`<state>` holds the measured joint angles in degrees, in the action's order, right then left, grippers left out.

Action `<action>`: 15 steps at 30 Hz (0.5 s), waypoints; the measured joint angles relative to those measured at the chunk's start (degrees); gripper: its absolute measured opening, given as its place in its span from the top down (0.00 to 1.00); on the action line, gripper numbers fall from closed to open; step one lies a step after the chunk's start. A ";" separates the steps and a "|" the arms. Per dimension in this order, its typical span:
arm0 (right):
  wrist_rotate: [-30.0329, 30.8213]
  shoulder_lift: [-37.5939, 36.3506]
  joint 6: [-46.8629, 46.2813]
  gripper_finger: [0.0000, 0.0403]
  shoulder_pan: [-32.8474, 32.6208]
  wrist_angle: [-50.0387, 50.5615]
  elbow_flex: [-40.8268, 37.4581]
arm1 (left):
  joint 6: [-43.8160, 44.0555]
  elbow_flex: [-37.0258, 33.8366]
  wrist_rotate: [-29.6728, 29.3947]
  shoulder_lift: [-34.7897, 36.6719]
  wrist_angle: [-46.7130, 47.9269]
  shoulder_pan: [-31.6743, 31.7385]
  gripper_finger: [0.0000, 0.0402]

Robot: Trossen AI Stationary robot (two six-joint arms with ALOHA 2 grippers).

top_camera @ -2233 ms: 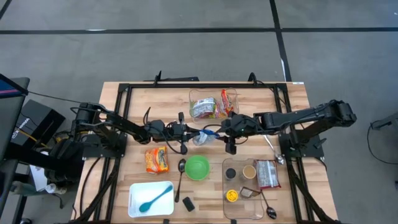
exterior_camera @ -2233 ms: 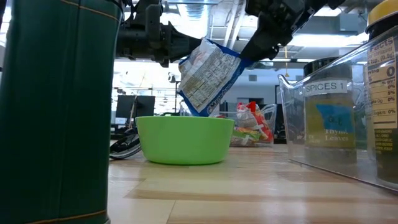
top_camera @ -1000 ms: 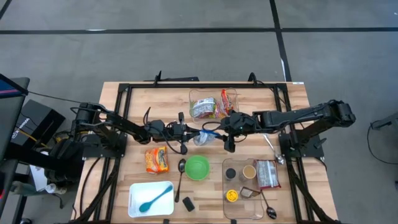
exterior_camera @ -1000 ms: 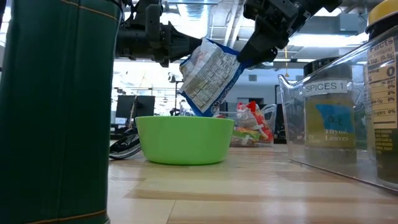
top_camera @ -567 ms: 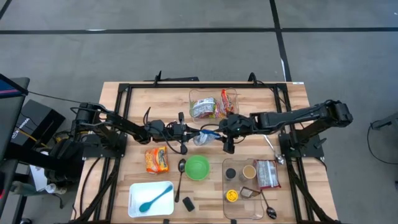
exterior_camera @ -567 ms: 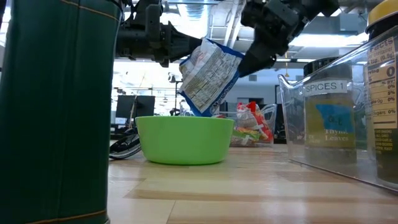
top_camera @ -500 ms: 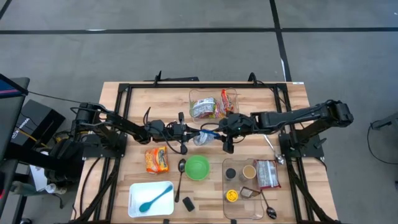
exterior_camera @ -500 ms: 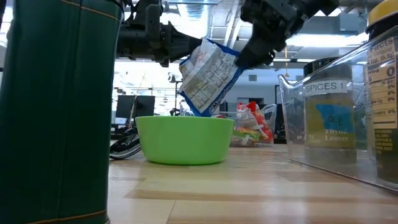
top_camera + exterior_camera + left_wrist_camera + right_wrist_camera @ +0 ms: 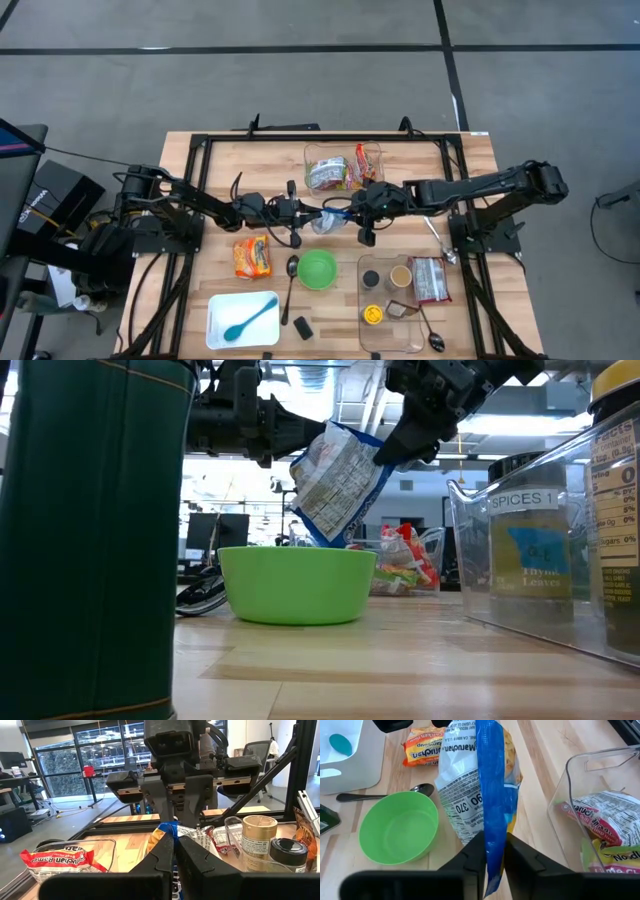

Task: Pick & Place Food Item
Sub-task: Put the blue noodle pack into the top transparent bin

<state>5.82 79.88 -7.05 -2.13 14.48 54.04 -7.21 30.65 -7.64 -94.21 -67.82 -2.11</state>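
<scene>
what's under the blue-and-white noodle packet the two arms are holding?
The blue-and-white noodle packet hangs above bare wooden table, beside the green plastic bowl, not over it. The bowl looks empty. The packet covers the table directly beneath it.

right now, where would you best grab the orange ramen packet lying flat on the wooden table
The orange ramen packet lies flat beside the metal spoon, so come from straight above and pinch across its narrower width near the middle. The left gripper is shut on the blue-and-white noodle packet, and the right gripper is still closing on it.
</scene>
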 joint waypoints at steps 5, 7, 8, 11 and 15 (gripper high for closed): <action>0.00 0.00 0.15 0.93 0.00 -0.02 0.00 | 0.03 0.00 0.00 0.00 0.01 0.00 0.99; 0.00 0.00 0.15 0.96 0.00 -0.02 0.00 | 0.02 0.00 0.00 0.00 0.01 0.00 0.98; 0.00 0.00 0.15 0.97 0.00 -0.03 0.00 | 0.03 0.00 0.00 0.00 0.01 0.00 0.98; 0.00 0.00 0.15 0.99 0.00 -0.03 0.00 | 0.14 0.00 0.00 0.00 0.01 0.00 0.97; 0.04 0.00 0.13 0.98 0.00 0.00 0.00 | 0.14 0.00 0.00 0.00 0.11 0.00 0.91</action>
<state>5.87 79.88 -6.92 -2.13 14.48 54.04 -7.07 30.65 -7.64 -94.21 -67.71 -2.11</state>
